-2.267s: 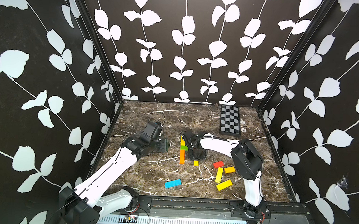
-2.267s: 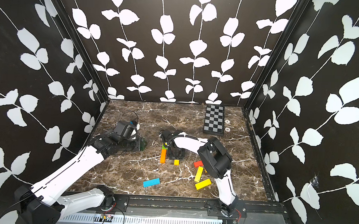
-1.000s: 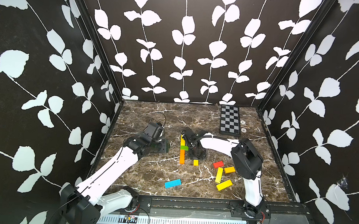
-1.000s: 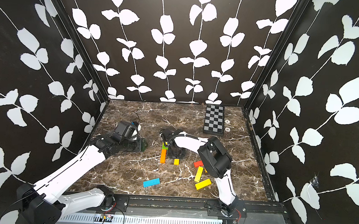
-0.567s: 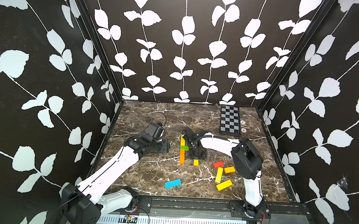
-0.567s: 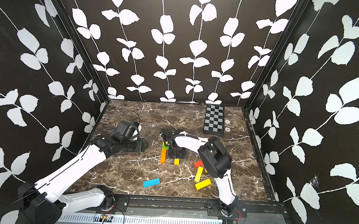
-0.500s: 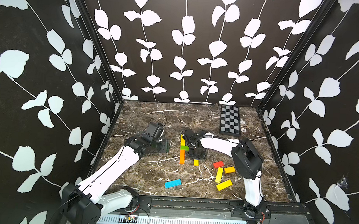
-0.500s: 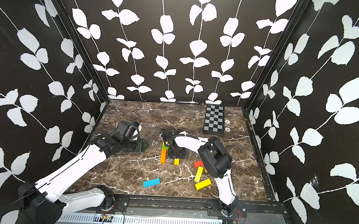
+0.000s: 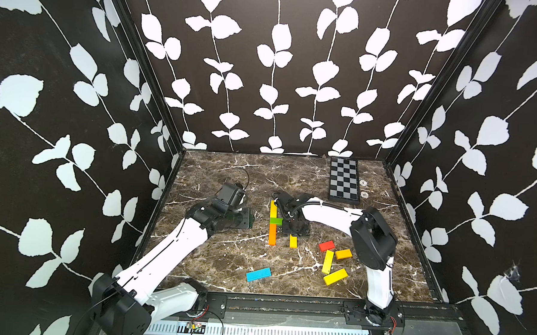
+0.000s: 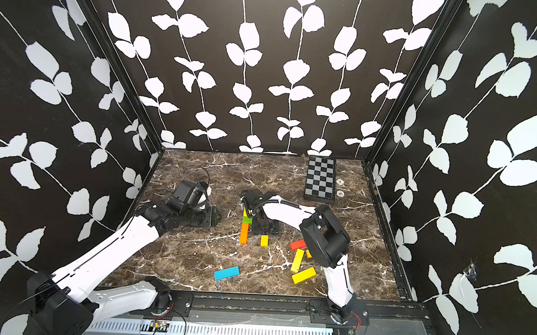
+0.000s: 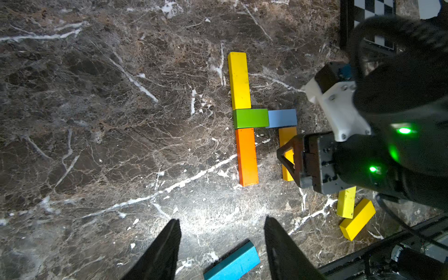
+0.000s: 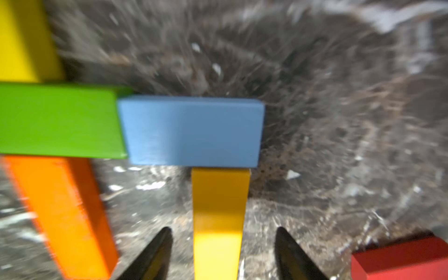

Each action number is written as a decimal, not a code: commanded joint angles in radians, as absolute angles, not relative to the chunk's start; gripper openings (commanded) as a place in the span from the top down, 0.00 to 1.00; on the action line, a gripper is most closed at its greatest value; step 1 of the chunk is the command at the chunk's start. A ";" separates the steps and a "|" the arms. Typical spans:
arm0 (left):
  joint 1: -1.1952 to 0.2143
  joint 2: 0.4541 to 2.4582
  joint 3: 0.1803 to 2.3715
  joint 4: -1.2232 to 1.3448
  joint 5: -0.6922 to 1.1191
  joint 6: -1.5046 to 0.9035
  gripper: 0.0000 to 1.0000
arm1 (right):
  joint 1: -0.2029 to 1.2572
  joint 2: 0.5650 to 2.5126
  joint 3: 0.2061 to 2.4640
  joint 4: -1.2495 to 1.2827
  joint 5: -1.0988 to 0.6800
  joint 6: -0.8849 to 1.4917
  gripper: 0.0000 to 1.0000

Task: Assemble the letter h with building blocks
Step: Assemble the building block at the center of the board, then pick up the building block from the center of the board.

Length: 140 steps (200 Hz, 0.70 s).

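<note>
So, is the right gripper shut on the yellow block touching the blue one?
No, its wrist view shows the right gripper open, with gaps on both sides of the yellow block.

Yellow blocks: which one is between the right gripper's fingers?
The yellow leg block butted under the blue block: the right gripper stands open astride it, gaps both sides. The long yellow block tops the stem; the loose yellow blocks lie apart.

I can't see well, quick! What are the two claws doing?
Left gripper: open, empty.
Right gripper: open, astride the yellow block, not gripping.
</note>
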<state>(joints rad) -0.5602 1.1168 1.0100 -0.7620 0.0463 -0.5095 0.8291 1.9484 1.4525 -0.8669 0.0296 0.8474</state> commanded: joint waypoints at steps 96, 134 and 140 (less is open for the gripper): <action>-0.556 1.040 1.062 -0.791 -0.026 -0.491 0.39 | 0.757 1.345 0.868 -0.924 0.046 1.001 0.29; -0.556 1.060 1.042 -0.776 -0.012 -0.497 0.39 | 0.750 1.387 0.797 -0.814 -0.025 0.981 0.34; -0.556 1.060 1.040 -0.776 -0.013 -0.500 0.39 | 0.751 1.395 0.794 -0.805 -0.027 0.980 0.35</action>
